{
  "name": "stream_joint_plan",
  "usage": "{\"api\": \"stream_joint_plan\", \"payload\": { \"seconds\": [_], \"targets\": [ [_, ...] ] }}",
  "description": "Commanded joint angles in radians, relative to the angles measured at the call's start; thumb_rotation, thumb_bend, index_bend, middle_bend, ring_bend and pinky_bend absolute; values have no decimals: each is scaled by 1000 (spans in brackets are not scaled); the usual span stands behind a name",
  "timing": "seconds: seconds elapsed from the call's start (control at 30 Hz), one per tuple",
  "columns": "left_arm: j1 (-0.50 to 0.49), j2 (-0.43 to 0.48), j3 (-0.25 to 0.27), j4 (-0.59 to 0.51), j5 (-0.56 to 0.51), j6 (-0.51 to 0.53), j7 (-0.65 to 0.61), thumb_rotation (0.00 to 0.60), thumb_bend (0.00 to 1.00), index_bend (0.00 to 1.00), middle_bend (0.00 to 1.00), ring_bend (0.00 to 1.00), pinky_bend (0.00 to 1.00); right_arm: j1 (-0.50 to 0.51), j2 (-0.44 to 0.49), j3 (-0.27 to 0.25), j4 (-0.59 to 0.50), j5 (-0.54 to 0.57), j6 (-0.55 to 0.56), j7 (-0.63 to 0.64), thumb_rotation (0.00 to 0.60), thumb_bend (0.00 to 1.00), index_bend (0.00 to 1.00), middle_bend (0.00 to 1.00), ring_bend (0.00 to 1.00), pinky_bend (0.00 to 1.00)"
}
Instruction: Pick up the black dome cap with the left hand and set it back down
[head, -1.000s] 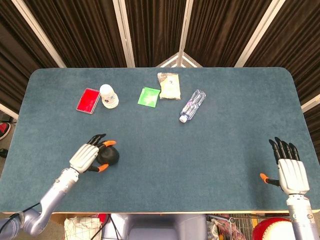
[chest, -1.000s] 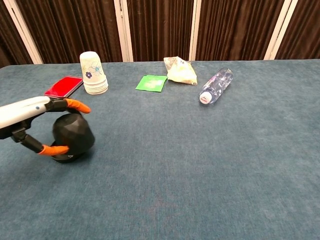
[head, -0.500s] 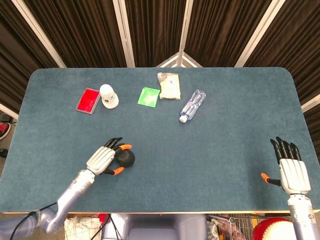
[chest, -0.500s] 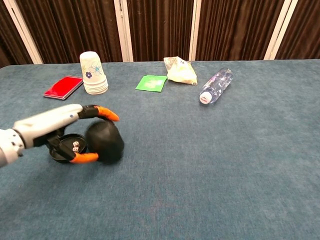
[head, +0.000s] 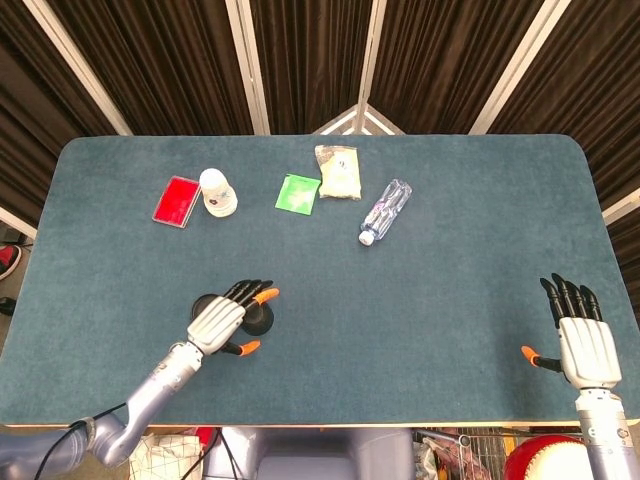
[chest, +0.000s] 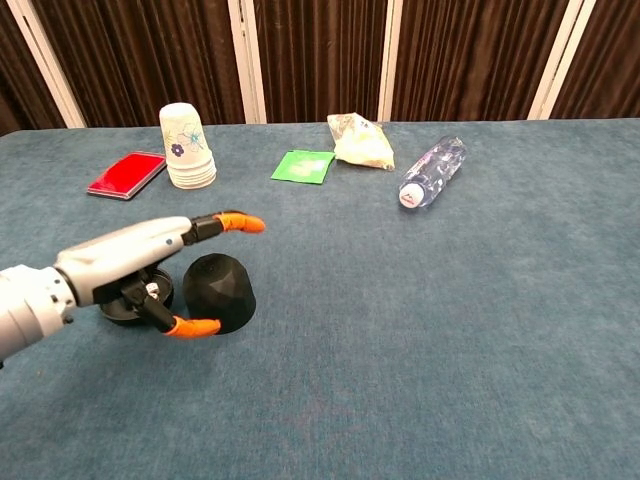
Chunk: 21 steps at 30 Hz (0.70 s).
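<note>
- Left hand (chest: 150, 262) fingers spread wide, arched over the black dome cap (chest: 220, 292), holding nothing visible; thumb tip low beside the cap.
- Cap sits on the table (chest: 420, 330), near-left, just right of a black round base (chest: 128, 300).
- Right hand (head: 584, 342) flat and splayed at the near right edge, empty.
- Far side, left to right: red card (chest: 127, 174), paper cup stack (chest: 186, 146), green packet (chest: 304, 166), crumpled bag (chest: 361, 142), plastic bottle (chest: 432, 171) lying down.
</note>
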Motion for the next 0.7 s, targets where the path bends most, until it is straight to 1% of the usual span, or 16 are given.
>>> {"api": "stream_joint_plan", "payload": {
  "seconds": [0.03, 0.07, 0.1, 0.17, 0.23, 0.3, 0.37, 0.43, 0.53, 0.6, 0.7],
  "targets": [
    [16, 68, 4, -83, 53, 87, -14, 600, 366, 105, 0, 0, 0, 0, 1, 1, 2, 1, 0, 2, 600, 153, 42, 24, 43, 10],
    [30, 103, 8, -123, 76, 132, -2, 600, 366, 117, 0, 0, 0, 0, 1, 2, 3, 2, 1, 3, 600, 153, 42, 24, 43, 10],
    [35, 117, 8, -137, 85, 149, 6, 600, 366, 126, 0, 0, 0, 0, 1, 2, 3, 2, 1, 4, 600, 153, 42, 24, 43, 11],
    [80, 187, 17, -205, 114, 239, 77, 600, 366, 146, 0, 0, 0, 0, 1, 4, 4, 1, 3, 6, 600, 152, 42, 24, 43, 11],
    [140, 264, 39, -260, 137, 321, 205, 600, 368, 159, 0, 0, 0, -1, 3, 5, -1, -3, 9, 7, 600, 152, 42, 24, 43, 11],
    [204, 323, 57, -299, 127, 384, 342, 600, 370, 173, 2, 0, 0, -3, 5, 6, -5, -5, 15, 6, 600, 152, 42, 24, 43, 11],
    [280, 366, 70, -323, 105, 463, 476, 600, 374, 195, 9, 0, 0, -7, 8, 7, -8, -7, 24, 2, 600, 152, 42, 24, 43, 11],
    [337, 382, 71, -311, 85, 531, 546, 600, 378, 217, 25, 0, 0, -10, 9, 8, -10, -8, 34, -2, 600, 152, 42, 24, 43, 11],
    [397, 377, 71, -270, 63, 602, 566, 600, 380, 249, 56, 0, 0, -13, 9, 9, -13, -12, 43, -8, 600, 153, 42, 24, 43, 11],
    [428, 368, 70, -228, 48, 632, 535, 600, 382, 249, 74, 0, 0, -14, 10, 10, -15, -11, 47, -13, 600, 153, 42, 24, 43, 11],
    [443, 347, 59, -160, 43, 654, 465, 600, 382, 252, 85, 0, 0, -17, 9, 14, -17, -6, 54, -27, 600, 152, 42, 24, 43, 11]
  ]
}}
